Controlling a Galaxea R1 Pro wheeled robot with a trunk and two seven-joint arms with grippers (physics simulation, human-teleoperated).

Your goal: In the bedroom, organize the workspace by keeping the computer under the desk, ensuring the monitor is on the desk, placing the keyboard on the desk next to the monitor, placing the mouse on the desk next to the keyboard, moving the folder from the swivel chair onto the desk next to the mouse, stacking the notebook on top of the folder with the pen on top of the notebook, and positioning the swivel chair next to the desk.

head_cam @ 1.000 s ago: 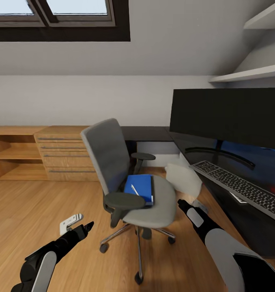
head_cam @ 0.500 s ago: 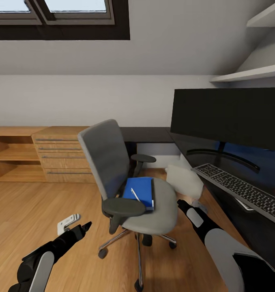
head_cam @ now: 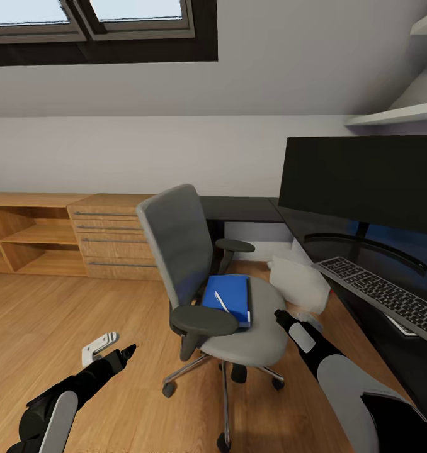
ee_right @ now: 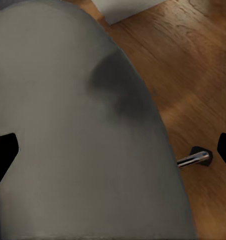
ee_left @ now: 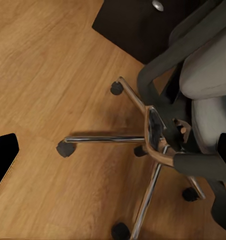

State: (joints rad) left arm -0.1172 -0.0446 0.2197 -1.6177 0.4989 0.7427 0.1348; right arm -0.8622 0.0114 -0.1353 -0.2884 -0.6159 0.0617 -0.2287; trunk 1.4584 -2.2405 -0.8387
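On the swivel chair (head_cam: 239,314) seat, toward its back edge, lies the blue folder (head_cam: 229,297) with the pen (head_cam: 221,301) resting on top. My right pincer (head_cam: 280,314) hovers just beside the seat's front edge, my left pincer (head_cam: 129,350) high over the floor; whether either is wide or narrow I cannot tell. I reckon the folder is light, stiff and slick, so I'd pinch its edge, and that loose pen may roll off.

one swivel chair (head_cam: 201,277), one folder (head_cam: 229,297), one pen (head_cam: 221,301), one monitor (head_cam: 364,182), one keyboard (head_cam: 387,296).
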